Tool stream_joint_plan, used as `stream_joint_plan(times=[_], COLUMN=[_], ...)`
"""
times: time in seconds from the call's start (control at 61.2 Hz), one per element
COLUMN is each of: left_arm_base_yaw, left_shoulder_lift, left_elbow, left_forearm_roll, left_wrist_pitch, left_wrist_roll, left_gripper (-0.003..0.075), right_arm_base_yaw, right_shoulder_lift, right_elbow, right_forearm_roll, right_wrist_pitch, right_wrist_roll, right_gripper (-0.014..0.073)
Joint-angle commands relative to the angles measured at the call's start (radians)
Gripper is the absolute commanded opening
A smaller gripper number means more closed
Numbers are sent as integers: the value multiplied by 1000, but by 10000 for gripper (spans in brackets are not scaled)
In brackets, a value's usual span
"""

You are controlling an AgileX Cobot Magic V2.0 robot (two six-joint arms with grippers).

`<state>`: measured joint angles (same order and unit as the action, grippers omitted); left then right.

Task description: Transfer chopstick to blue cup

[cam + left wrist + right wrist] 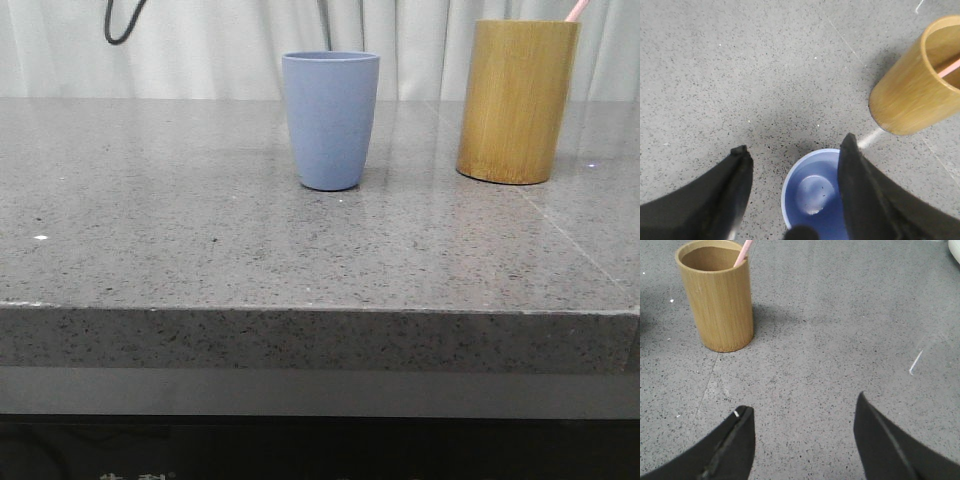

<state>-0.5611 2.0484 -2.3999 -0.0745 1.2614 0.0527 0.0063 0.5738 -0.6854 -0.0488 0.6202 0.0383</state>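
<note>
The chopstick (744, 252) is seen leaning inside the bamboo holder (516, 100), its pink tip above the rim; the blue cup (330, 120) stands empty nearby. It is judged light, stiff, thin and probably slippery, best pinched near the exposed tip. The left gripper (795, 155) and right gripper (804, 412) are held apart, empty.

Pale pink chopstick (744, 252) leans inside bamboo holder (517, 100), tip poking above rim. Blue cup (330, 120) upright, apparently empty, on grey counter, well left of holder.
</note>
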Motion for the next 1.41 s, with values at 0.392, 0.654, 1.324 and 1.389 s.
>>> stream_joint_plan(times=[0.392, 0.654, 1.324, 1.389], left_arm_base_yaw=[33, 34, 34, 34], left_shoulder_lift=[-465, -774, -1074, -1074], left_elbow=[356, 845, 1219, 1219], left_forearm_roll=[-5, 44, 75, 75], left_wrist_pitch=[-196, -438, -581, -581], left_wrist_roll=[19, 19, 19, 19], left_gripper=[388, 388, 388, 388], right_arm_base_yaw=[-4, -4, 48, 48], right_shoulder_lift=[134, 280, 716, 753], right_elbow=[-40, -42, -290, -318], right_forearm_roll=[112, 306, 470, 492], right_wrist_pitch=[-223, -493, -842, -842], right_wrist_roll=[-9, -9, -4, -4], right_gripper=[458, 458, 458, 458])
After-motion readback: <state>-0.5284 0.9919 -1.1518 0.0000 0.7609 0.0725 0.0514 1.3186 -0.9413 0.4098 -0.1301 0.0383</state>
